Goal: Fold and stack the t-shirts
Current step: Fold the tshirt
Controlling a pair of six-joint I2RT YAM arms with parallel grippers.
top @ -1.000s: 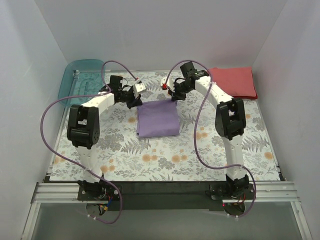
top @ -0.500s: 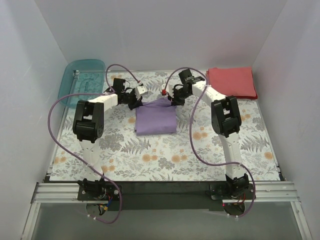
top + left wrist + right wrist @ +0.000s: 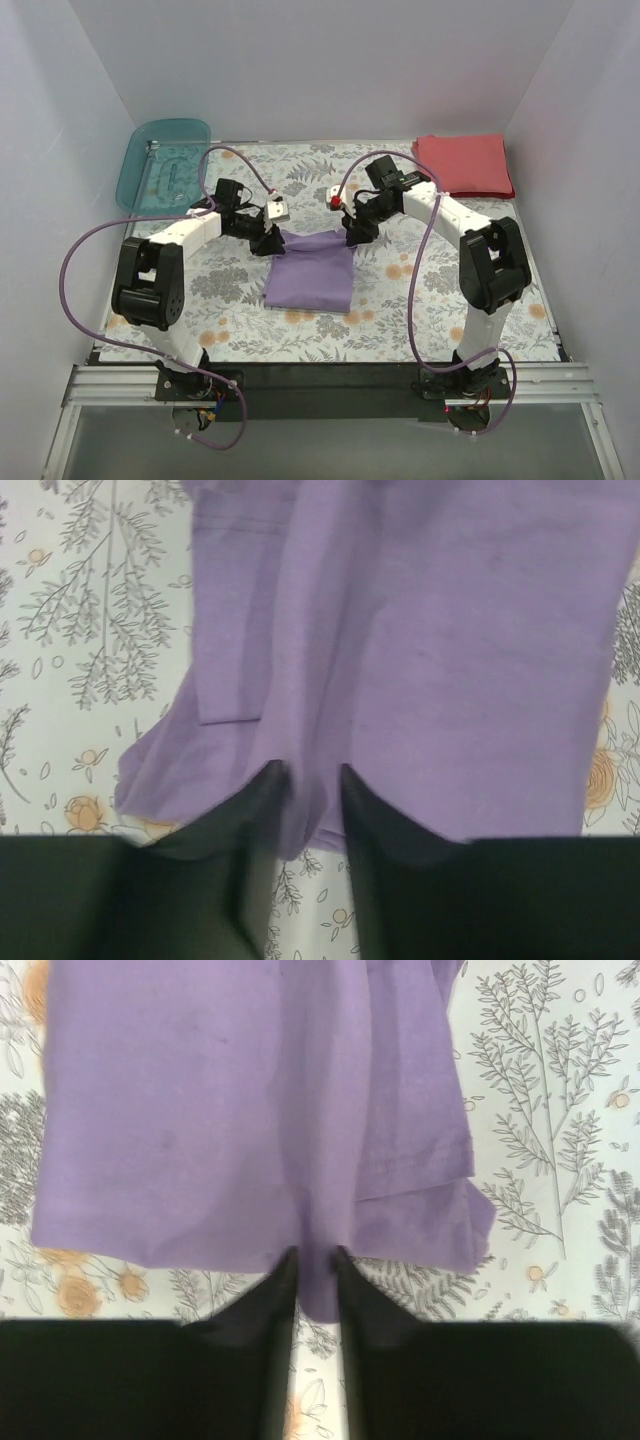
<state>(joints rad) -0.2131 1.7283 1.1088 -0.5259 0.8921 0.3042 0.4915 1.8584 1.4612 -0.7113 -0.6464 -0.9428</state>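
at the far corners of the lavender shirt (image 3: pixel 308 282), the left gripper (image 3: pixel 271 240) and right gripper (image 3: pixel 352 232) were each opening to let go of the cloth, presumably to leave the fold square at the centre of the table (image 3: pixel 450 300); the coral shirt (image 3: pixel 463 165) lay folded far right.

A teal translucent bin (image 3: pixel 163 165) sits at the counter's (image 3: pixel 400 320) far left corner, by the left wall (image 3: pixel 50 150). The counter's pale top is printed with grey ferns and small orange flowers.
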